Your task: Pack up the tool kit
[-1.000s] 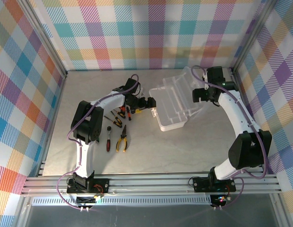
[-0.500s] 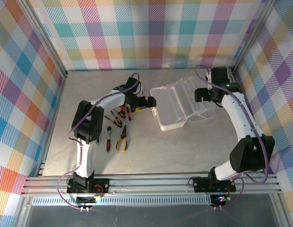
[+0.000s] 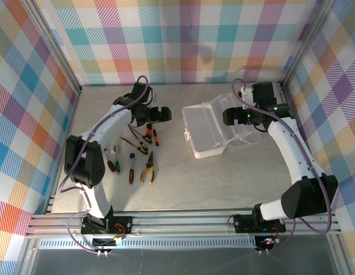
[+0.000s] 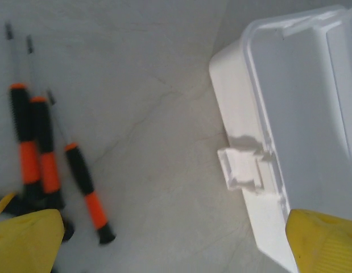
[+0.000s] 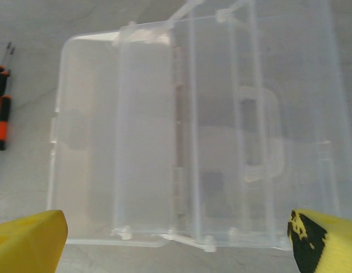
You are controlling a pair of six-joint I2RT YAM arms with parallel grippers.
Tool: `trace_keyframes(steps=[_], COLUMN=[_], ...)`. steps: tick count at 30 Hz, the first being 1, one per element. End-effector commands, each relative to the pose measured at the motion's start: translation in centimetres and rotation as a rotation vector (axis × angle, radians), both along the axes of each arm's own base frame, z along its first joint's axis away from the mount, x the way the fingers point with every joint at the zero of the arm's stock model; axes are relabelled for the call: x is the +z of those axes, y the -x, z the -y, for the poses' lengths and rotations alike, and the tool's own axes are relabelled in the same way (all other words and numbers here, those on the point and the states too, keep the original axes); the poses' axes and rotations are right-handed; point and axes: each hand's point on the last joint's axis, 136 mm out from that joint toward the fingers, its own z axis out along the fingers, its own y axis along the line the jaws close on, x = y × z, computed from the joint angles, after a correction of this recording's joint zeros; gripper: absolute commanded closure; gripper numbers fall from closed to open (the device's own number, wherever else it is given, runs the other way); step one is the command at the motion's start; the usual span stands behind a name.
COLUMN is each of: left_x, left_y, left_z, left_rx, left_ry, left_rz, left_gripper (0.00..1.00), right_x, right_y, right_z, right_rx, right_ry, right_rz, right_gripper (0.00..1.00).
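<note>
The tool kit's translucent white case [image 3: 203, 133] lies open mid-table, its lid [image 3: 241, 130] folded back to the right. My right gripper [image 3: 230, 117] hovers open above it; beneath that gripper [image 5: 178, 244] I see the tray [image 5: 113, 142] and the lid with its handle [image 5: 261, 133]. My left gripper [image 3: 158, 114] hangs open left of the case, holding nothing. Under it [image 4: 176, 250] are bare table, the case's front latch [image 4: 244, 168] and three orange-and-black screwdrivers [image 4: 45, 153]. Those screwdrivers [image 3: 149, 135], yellow-handled pliers [image 3: 147, 171] and a red-handled driver [image 3: 131, 167] lie on the table.
A green-handled tool [image 3: 115, 164] lies left of the red-handled driver. Plaid walls with aluminium posts [image 3: 62, 63] close in the grey table on three sides. A metal rail [image 3: 183, 220] runs along the near edge by the arm bases.
The lid has gone from standing up to lying flat on the right. My left gripper drew back left from the case and its elbow swung left. The right gripper shifted left over the case.
</note>
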Motion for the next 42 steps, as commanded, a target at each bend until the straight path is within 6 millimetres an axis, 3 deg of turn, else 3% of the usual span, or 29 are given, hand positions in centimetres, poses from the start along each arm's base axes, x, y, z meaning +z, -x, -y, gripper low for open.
trace_keyframes(steps=[1, 5, 9, 12, 18, 22, 26, 32, 42], left_x=[-2.9, -5.2, -7.4, -9.0, -12.2, -13.8, -15.5, -17.5, -16.7], left_y=[5.2, 9.9, 13.2, 14.3, 13.5, 12.6, 11.9, 13.0, 13.7], left_z=[-3.0, -6.0, -6.0, -5.4, -4.3, -3.7, -4.1, -3.9, -2.6], left_rx=[-0.010, -0.004, -0.041, -0.048, -0.019, -0.010, 0.012, 0.006, 0.003], left_ry=[-0.143, -0.270, -0.318, -0.327, -0.315, -0.314, -0.373, -0.385, -0.346], left_rz=[-0.127, -0.208, -0.267, -0.291, -0.297, -0.300, -0.311, -0.378, -0.409], left_gripper=[0.00, 0.00, 0.06, 0.07, 0.09, 0.15, 0.28, 0.47, 0.83], right_x=[-0.3, -0.5, -1.3, -1.4, -1.6, -1.7, -1.4, -0.4, -0.4], right_y=[0.4, 1.4, 2.3, 2.9, 3.7, 4.2, 4.7, 6.1, 7.4], right_z=[-1.9, -3.4, -4.2, -4.5, -5.0, -5.3, -5.1, -4.5, -4.4], right_rx=[0.038, 0.066, 0.076, 0.084, 0.097, 0.102, 0.094, 0.066, 0.082], right_ry=[-0.063, -0.089, -0.092, -0.094, -0.091, -0.088, -0.083, -0.076, -0.063], right_rz=[-0.020, -0.037, -0.059, -0.064, -0.065, -0.069, -0.069, -0.122, -0.221], right_gripper=[0.01, 0.01, 0.01, 0.01, 0.01, 0.01, 0.01, 0.01, 0.01])
